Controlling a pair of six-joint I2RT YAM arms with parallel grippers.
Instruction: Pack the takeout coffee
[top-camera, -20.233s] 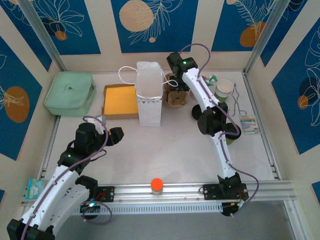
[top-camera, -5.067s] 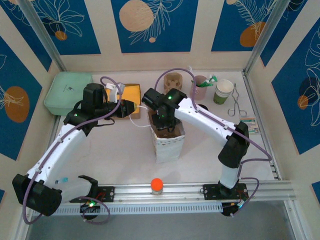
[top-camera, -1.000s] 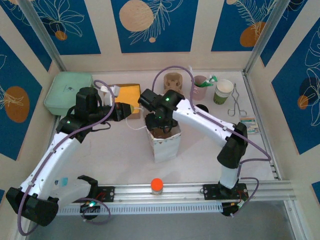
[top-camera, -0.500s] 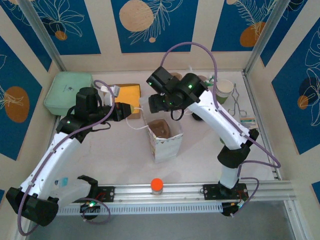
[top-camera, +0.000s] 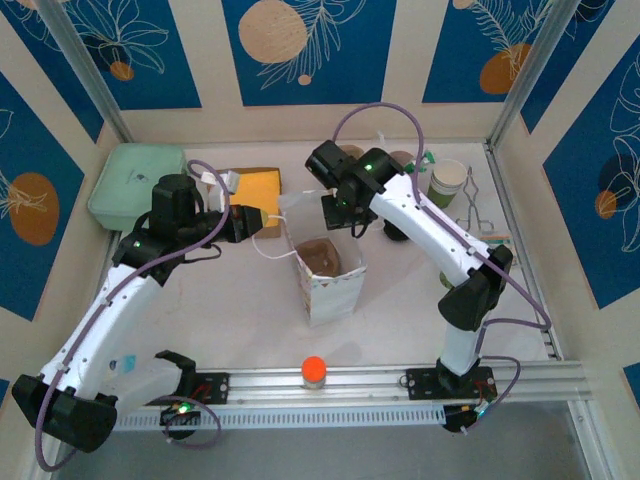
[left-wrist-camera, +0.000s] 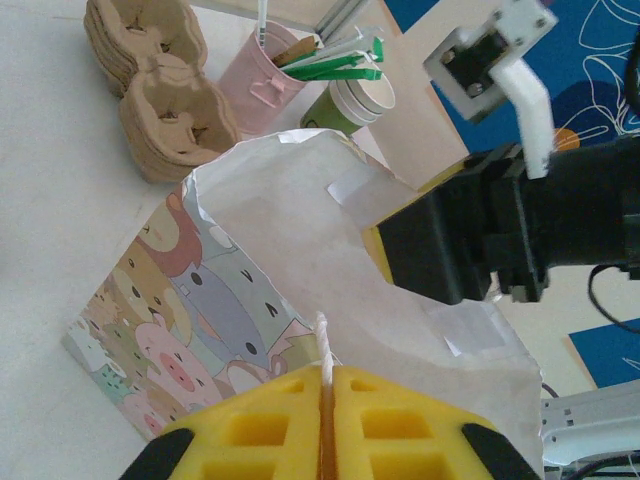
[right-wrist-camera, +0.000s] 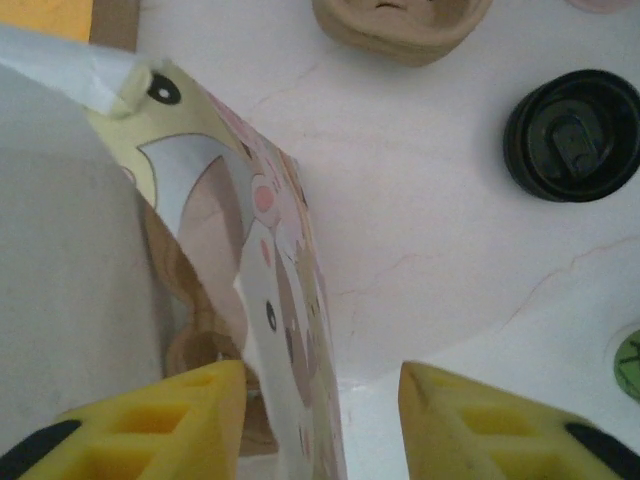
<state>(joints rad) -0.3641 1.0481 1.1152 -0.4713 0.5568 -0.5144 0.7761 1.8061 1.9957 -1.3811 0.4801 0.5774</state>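
White paper bag (top-camera: 328, 285) stands on the worktop (top-camera: 220, 300). The black-lidded takeout coffee (top-camera: 393, 231) sits just right of the right end effector (top-camera: 335, 212).

Left wrist view: the left end effector (left-wrist-camera: 324, 400) is clamped on a thin white strip of the bag.

Right wrist view: yellow fingers (right-wrist-camera: 150, 420) are spread apart, astride the bag's cartoon-animal wall.

Takeout coffee (right-wrist-camera: 572, 135) right of bag (top-camera: 330, 285)

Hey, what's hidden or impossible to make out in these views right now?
Takeout coffee: right wrist view, its lid hides the cup body; top view, the right arm covers most of it.
Cup carrier in the paper bag: top view, bag walls hide its pockets.
Left claw: left wrist view, bottom edge cuts its fingers; the pinched bag handle is a mere sliver.
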